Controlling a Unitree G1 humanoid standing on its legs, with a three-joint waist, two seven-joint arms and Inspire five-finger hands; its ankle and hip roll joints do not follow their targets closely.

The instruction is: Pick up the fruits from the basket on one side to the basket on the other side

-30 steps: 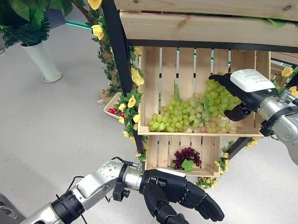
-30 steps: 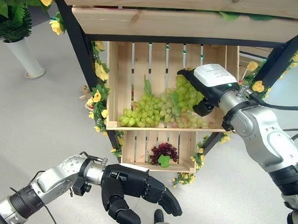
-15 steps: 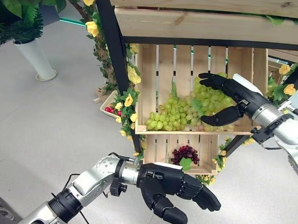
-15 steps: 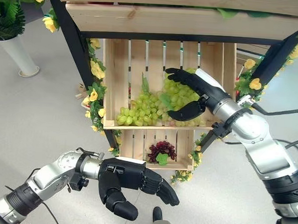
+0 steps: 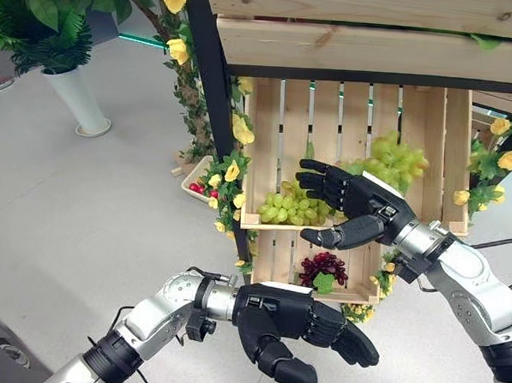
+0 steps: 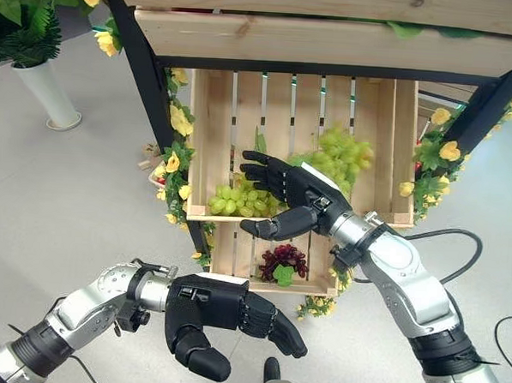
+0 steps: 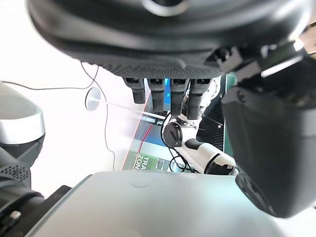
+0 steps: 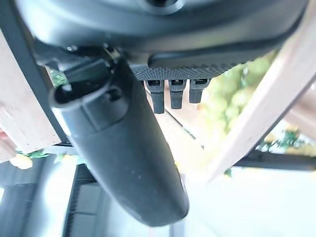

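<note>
Grapes, a dark red bunch point(image 5: 321, 267), lie in the lower wooden crate point(image 5: 274, 259), and green grapes point(image 5: 393, 160) are heaped in the upper wooden crate point(image 5: 328, 118). Nearest the camera, the left hand point(image 5: 296, 327) hangs high above the floor, fingers loosely bent, holding nothing. Farther out, the right hand point(image 5: 354, 205) hovers before the upper crate's front edge, fingers spread straight and thumb extended, empty. Yellow flowers point(image 5: 234, 130) trim the dark frame point(image 5: 212, 86).

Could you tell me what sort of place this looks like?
Probably a mock fruit stall or showroom: slatted wooden crates holding green grapes and dark grapes, yellow flower garlands on the black frame, smooth grey floor.
</note>
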